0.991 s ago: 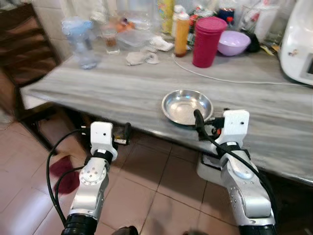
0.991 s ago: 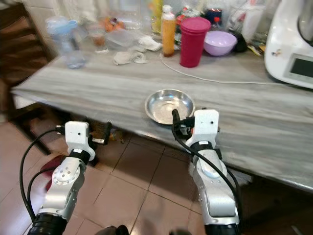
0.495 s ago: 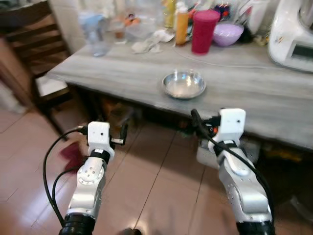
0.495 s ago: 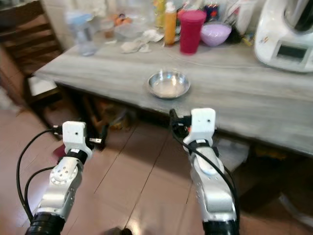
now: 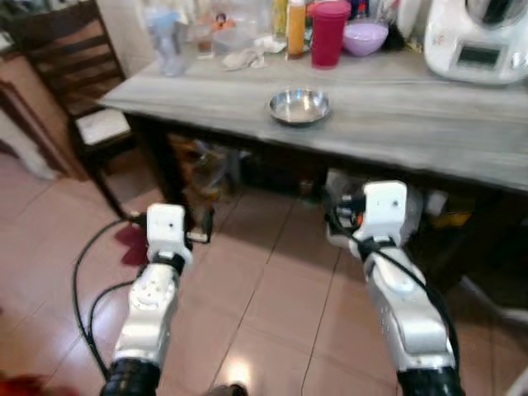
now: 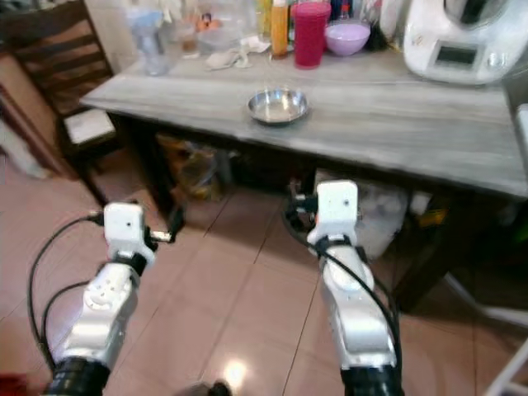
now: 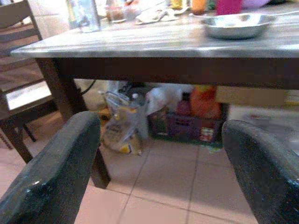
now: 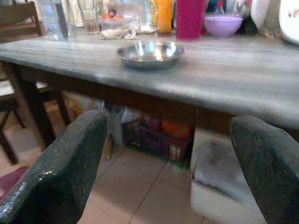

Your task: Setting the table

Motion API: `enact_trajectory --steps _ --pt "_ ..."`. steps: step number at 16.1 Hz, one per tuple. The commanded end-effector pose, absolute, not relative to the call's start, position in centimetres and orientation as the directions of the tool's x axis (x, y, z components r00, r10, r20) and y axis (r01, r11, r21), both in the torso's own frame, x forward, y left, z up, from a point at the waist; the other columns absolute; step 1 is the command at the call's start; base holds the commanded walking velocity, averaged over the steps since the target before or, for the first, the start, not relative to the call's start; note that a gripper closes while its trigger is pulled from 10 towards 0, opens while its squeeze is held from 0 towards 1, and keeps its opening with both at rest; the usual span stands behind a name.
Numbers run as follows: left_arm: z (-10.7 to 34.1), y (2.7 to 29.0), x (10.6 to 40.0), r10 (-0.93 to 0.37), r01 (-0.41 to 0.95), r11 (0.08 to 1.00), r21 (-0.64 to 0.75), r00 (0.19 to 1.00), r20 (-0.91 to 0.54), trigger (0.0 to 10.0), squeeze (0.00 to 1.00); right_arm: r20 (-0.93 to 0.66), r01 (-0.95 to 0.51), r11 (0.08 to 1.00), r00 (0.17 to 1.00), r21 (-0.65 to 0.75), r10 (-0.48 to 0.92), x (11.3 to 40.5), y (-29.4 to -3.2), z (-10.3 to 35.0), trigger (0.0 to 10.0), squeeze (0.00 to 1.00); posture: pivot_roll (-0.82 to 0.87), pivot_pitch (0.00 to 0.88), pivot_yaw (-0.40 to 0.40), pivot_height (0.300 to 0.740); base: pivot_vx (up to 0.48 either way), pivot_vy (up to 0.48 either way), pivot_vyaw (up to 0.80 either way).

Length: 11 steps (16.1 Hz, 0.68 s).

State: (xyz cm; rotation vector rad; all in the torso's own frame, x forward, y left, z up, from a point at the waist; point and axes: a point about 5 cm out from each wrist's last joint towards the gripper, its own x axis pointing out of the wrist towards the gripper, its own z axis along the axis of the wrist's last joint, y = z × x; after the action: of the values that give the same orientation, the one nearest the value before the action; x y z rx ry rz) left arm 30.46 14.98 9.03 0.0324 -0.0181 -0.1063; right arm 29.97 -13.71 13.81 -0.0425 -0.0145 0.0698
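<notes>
Grey wooden table [image 5: 396,115], dark chair [image 5: 70,74] at its left end, white appliance [image 5: 474,37], bags and crates beneath [image 7: 187,112], steel bowl [image 5: 299,106] near front edge, red tumbler [image 5: 328,33] behind, left gripper [image 7: 159,172] and right gripper [image 8: 163,177] both spread wide, empty, over floor tiles.

Wooden chair [image 5: 78,78], white appliance [image 5: 474,41]

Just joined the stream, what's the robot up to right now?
It stands on the tiled floor a little way off the grey table. Both grippers are open and hold nothing: the left gripper and right gripper hang in front of the table's edge. A steel bowl sits alone near the front edge; bottles and cups crowd the back.
</notes>
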Motion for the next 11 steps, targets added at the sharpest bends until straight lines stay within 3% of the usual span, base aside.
enact_trajectory --steps 1,8,11 --pt "9.2 15.0 30.5 -0.115 0.114 0.993 0.041 0.993 0.019 10.0 0.0 -0.008 -0.069 0.997 0.998 -0.034 0.069 29.8 -13.8 13.5 10.0 0.0 -0.18 0.053 0.071 0.74 -0.319 0.0 0.0" --pt "9.4 14.4 30.3 -0.212 0.212 0.977 -0.011 0.977 0.036 10.0 0.0 -0.003 -0.063 0.998 0.998 -0.01 0.063 29.4 -14.1 13.4 10.0 0.0 -0.18 0.066 0.074 0.74 -0.037 0.0 0.0" --pt "9.5 14.0 30.1 -0.252 0.253 0.967 -0.036 0.967 0.04 10.0 0.0 -0.012 -0.064 0.998 0.998 -0.016 0.063 29.4 -14.1 13.3 10.0 0.0 -0.18 0.071 0.072 0.74 0.0 0.0 -0.61"
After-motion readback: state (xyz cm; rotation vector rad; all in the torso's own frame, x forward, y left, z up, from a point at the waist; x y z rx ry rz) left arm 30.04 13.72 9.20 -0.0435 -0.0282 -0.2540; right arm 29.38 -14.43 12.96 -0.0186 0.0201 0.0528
